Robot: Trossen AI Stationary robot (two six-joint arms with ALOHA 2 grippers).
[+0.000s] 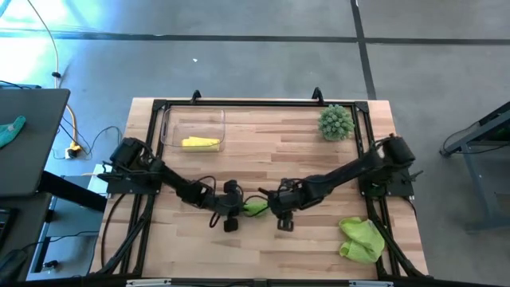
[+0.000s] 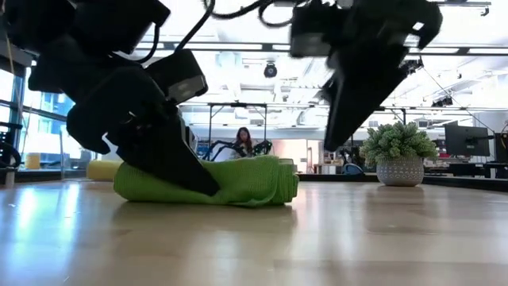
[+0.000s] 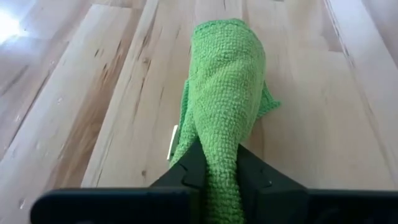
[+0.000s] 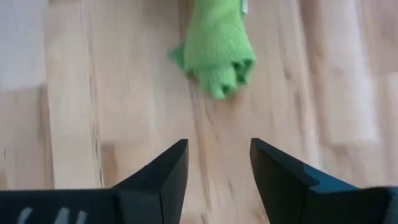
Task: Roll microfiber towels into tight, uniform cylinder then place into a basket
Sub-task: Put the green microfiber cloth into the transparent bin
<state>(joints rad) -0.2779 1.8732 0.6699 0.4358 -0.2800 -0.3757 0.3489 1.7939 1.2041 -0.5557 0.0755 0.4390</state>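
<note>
Now the left hand [image 3: 211, 171] is clenched on one end of the rolled green towel [image 3: 225, 93], and the roll stretches straight forward from its fingers, lying flat on the bench [image 1: 263, 159]. I think the hand holds the end so that the layers cannot open again before the roll is lifted.

The right hand [image 4: 217, 165] is released, with the fingers apart and nothing between them. It hangs just above the bench, directly in front of the other end of the roll but not touching it. From this end the spiral of the cloth is visible, so the rolling seems finished, or nearly.

The basket [image 1: 171, 131] stands well apart, beyond the left hand toward the far edge of the bench, and the yellow towel [image 1: 199, 143] already lies rolled inside it. Another green towel [image 1: 360, 239] waits in a loose heap behind the right hand, near the close corner of the bench. A spiky plant [image 1: 336, 122] stands far from both hands.

In my judgement the next step is to carry the roll to the basket, and the grip on only one end may let the free end sag or loosen.
</note>
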